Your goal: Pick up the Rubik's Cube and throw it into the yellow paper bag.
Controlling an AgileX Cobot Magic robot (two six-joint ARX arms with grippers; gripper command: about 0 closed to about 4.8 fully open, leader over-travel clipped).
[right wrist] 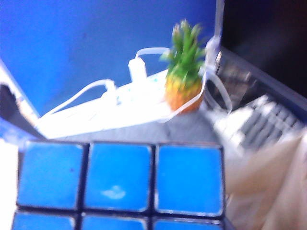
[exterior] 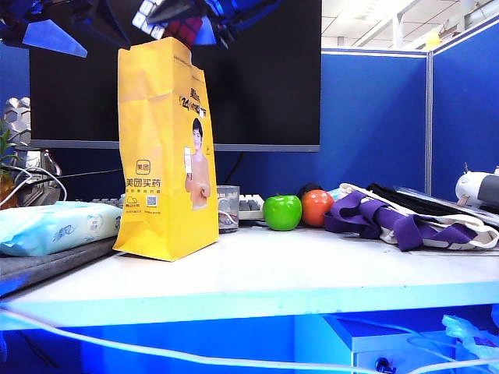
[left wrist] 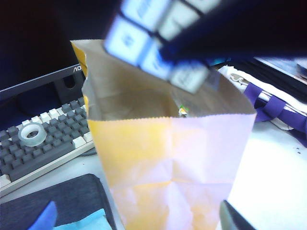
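Observation:
The yellow paper bag stands upright on the left of the white table, its mouth open. The Rubik's Cube hangs just above that mouth, with my right gripper shut on it. Seen from the left wrist, the cube is blurred over the bag's brown inside. The lower part of the right wrist view is filled by the cube's blue face, with the bag's edge beside it; the fingers are hidden there. My left gripper hovers high to the left of the bag, open, its fingertips spread wide with nothing held.
A green apple, an orange-red fruit and a purple-strapped cloth bag lie right of the bag. A wipes pack lies to its left. Behind are a glass, a keyboard with a tape roll, and a small pineapple.

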